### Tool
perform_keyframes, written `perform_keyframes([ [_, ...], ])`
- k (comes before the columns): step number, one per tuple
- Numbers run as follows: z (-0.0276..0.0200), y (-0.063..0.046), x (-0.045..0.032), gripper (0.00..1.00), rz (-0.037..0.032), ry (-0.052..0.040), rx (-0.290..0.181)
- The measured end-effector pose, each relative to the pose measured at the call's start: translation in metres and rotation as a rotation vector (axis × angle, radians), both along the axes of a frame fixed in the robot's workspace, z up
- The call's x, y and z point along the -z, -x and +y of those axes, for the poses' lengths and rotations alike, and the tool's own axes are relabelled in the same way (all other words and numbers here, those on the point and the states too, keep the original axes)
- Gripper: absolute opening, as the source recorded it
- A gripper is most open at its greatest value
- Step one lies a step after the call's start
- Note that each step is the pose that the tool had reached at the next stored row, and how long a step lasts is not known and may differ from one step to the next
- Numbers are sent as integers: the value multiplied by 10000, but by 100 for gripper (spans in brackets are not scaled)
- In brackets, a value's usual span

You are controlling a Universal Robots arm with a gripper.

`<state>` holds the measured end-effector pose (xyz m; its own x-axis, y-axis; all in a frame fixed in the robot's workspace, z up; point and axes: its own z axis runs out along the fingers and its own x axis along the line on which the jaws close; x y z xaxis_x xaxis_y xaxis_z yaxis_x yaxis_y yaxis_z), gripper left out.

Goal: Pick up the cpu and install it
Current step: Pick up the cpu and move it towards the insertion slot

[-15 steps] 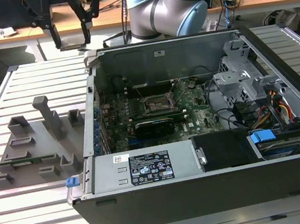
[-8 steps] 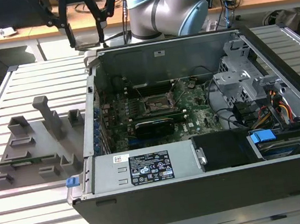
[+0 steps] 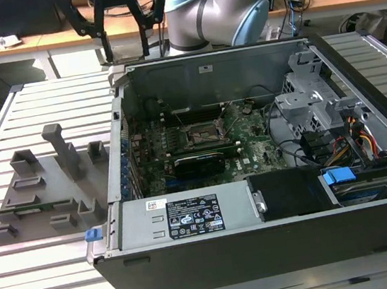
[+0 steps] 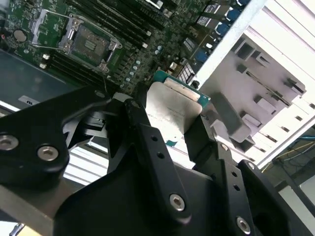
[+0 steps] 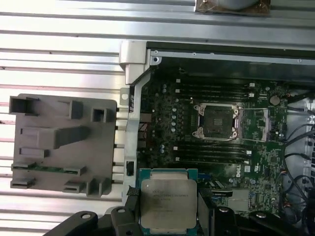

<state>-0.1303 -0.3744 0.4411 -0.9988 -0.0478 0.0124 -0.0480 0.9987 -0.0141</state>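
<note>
Black gripper (image 5: 168, 194), jaws clamped on two opposite edges of the cpu (image 5: 169, 202), its silvery top facing the first wrist view. The chip sits squarely between the jaws, held over the open computer case (image 5: 134, 98), well apart from the socket (image 5: 217, 121) on the green board.

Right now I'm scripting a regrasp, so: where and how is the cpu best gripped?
By two opposite thin edges, approaching from its metal-top side, as the pincer holds the cpu now. It is flat and square, so only the rim offers purchase, and the underside is left free for the socket.
</note>
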Motion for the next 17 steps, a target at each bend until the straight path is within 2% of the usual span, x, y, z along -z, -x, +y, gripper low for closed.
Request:
perform_keyframes([
  [4,39,-118,87,55,9,8,-4],
  [10,144,-374,244,55,14,34,-21],
  [17,218,-607,367,55,14,58,-29],
])
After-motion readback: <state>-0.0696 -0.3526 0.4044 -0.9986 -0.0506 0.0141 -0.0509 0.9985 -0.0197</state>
